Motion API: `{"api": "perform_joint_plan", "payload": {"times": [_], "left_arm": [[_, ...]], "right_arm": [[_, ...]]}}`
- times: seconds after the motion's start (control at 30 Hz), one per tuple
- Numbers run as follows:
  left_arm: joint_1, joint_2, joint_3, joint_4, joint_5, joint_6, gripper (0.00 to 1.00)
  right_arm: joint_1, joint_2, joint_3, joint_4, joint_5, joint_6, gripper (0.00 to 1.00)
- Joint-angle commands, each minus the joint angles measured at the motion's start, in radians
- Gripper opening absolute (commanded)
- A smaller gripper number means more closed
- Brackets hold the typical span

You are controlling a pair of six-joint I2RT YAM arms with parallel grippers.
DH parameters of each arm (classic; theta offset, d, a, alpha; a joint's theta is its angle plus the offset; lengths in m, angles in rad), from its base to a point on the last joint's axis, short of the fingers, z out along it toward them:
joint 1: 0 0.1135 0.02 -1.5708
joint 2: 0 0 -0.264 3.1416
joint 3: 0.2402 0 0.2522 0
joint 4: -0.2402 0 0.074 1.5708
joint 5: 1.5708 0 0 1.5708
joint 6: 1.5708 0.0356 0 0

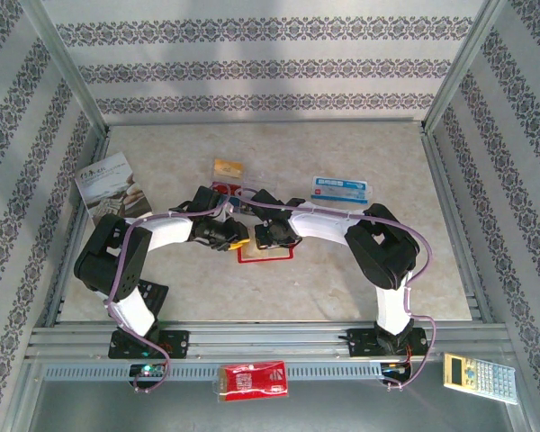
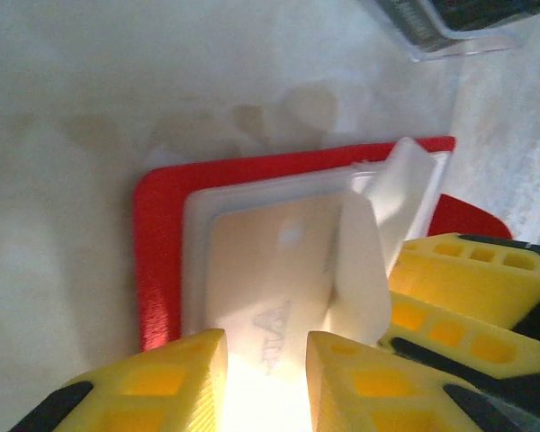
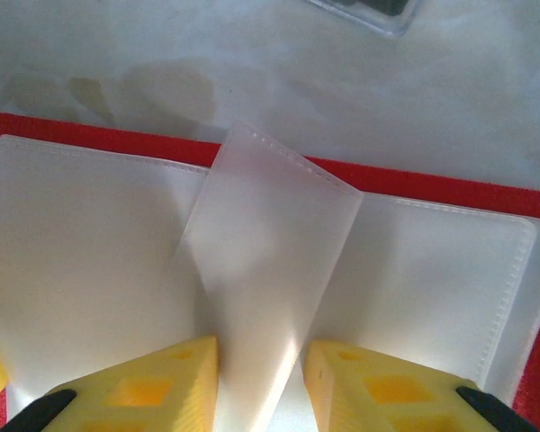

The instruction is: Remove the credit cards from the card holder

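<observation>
- Closing on a raised clear flap (image 3: 270, 234) of the red wallet (image 3: 72, 130) with the right fingers (image 3: 378, 387).
- Straddling a pale pocket (image 2: 270, 252) narrowly with the left fingers (image 2: 162, 382); can't tell if actually gripping.

Red card holder (image 2: 162, 261) with frosted white pockets (image 3: 90, 252); an orange-yellow card (image 1: 226, 168); a blue-and-white card (image 1: 344, 187); beige marbled surface (image 1: 360, 279).

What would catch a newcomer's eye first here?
Mid-table, the left gripper and right gripper, with bright yellow fingers, straddle the pale plastic pockets of an open red card holder. Farther back on the table lie an orange-yellow card and a blue card.
</observation>
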Motion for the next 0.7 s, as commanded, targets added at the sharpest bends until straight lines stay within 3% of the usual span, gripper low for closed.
{"api": "perform_joint_plan", "payload": {"times": [0.0,0.43,0.67], "left_arm": [[-0.012,0.016,0.017,0.061,0.04,-0.018,0.29],[-0.009,-0.078,0.015,-0.051,-0.049,0.043,0.21],[-0.01,-0.066,0.017,-0.042,-0.05,0.039,0.26]], "right_arm": [[-0.015,0.04,-0.054,-0.027,0.025,-0.007,0.35],[-0.02,0.019,-0.077,0.001,0.021,-0.004,0.34],[-0.024,0.022,-0.079,0.009,0.016,-0.006,0.33]]}}
